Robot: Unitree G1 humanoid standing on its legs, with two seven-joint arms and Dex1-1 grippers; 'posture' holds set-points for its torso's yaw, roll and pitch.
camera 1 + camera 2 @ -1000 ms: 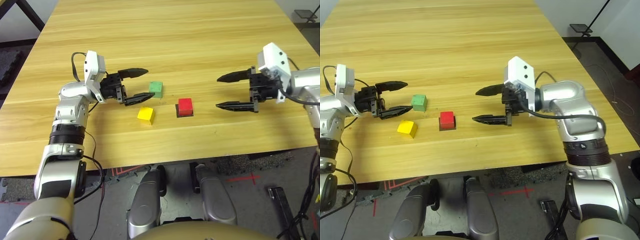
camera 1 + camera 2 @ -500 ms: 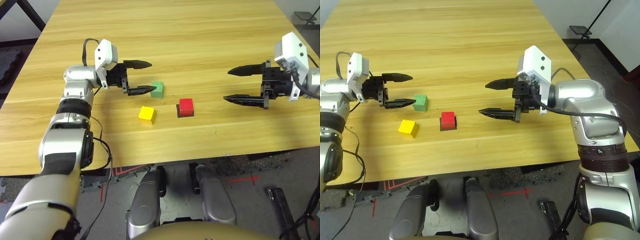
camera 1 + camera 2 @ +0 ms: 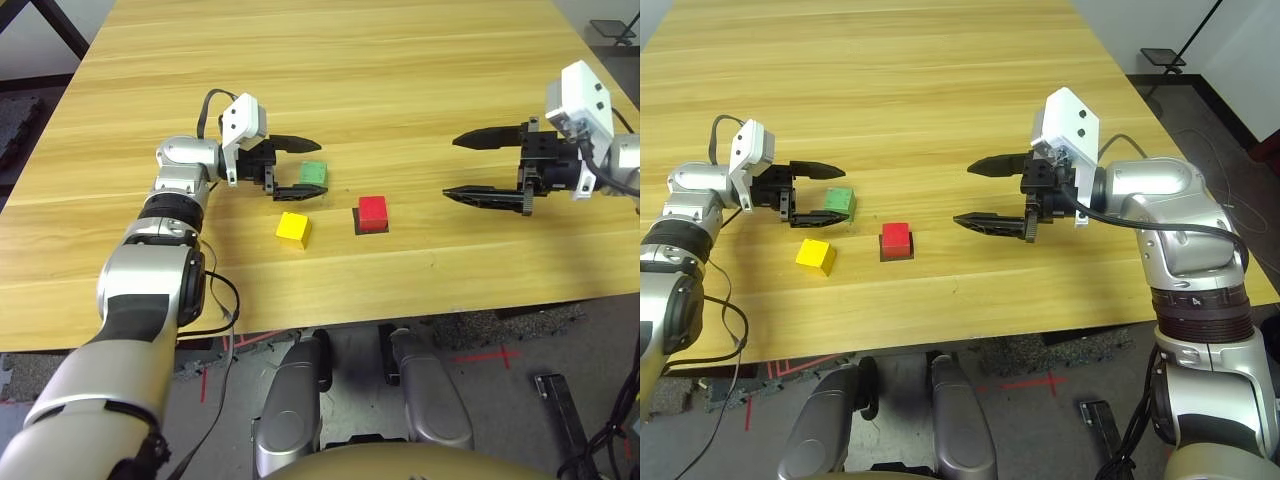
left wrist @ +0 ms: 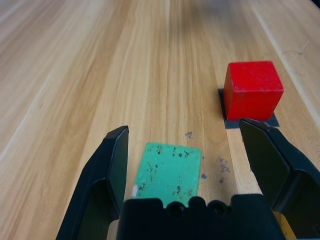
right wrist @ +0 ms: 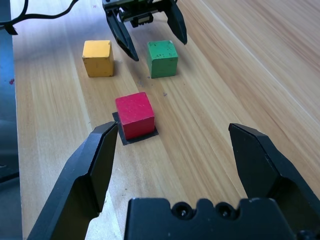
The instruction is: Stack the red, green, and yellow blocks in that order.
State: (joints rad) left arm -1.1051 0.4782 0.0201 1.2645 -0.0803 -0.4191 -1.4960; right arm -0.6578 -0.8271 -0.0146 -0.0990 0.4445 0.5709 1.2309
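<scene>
The green block lies on the wooden table between the two black fingers of my open left gripper, near their tips; its fingers stand apart from the block's sides. The red block sits just right of it on a flat black square patch. The yellow block rests nearer the front edge, left of the red one. My right gripper hangs open and empty to the right of the red block, pointing at it.
The table's front edge runs close below the blocks. Bare wood stretches behind the blocks and between the red block and the right gripper.
My left gripper has slid right, so its open fingers now flank the green block. The right gripper has barely moved. The blocks have not moved.
</scene>
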